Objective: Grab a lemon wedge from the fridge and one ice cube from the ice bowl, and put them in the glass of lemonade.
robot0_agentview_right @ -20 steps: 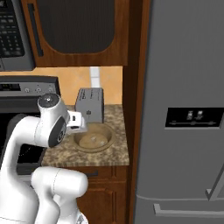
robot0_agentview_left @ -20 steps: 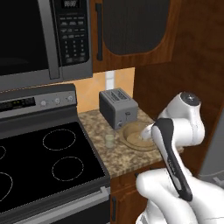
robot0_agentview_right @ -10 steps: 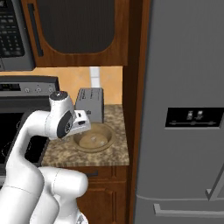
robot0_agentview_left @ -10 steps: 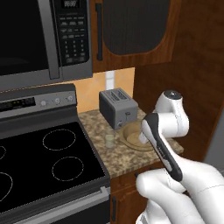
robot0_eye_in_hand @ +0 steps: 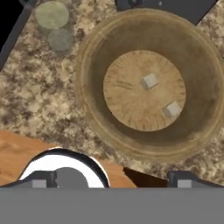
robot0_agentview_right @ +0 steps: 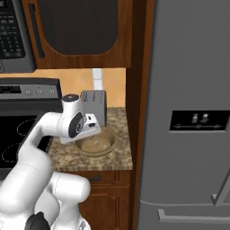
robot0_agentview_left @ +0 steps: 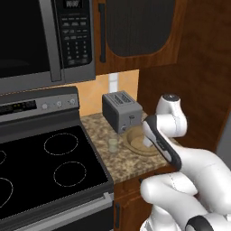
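So far nothing is in the glass of lemonade [robot0_agentview_left: 113, 145]: the open, empty gripper [robot0_eye_in_hand: 111, 179] hangs above the ice bowl [robot0_eye_in_hand: 92, 105] (two cubes inside), the fridge [robot0_agentview_right: 188, 112] shut, wedge unfetched.

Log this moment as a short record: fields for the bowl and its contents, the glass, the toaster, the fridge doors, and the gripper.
ice bowl: tan, round, on the granite counter, directly below the hand camera
bowl contents: two pale ice cubes, lying apart on the flat bottom
glass of lemonade: upright on the counter, left of the bowl, beside the stove
toaster: silver, behind the bowl
fridge: doors closed
gripper: above the bowl, nothing between the fingertips
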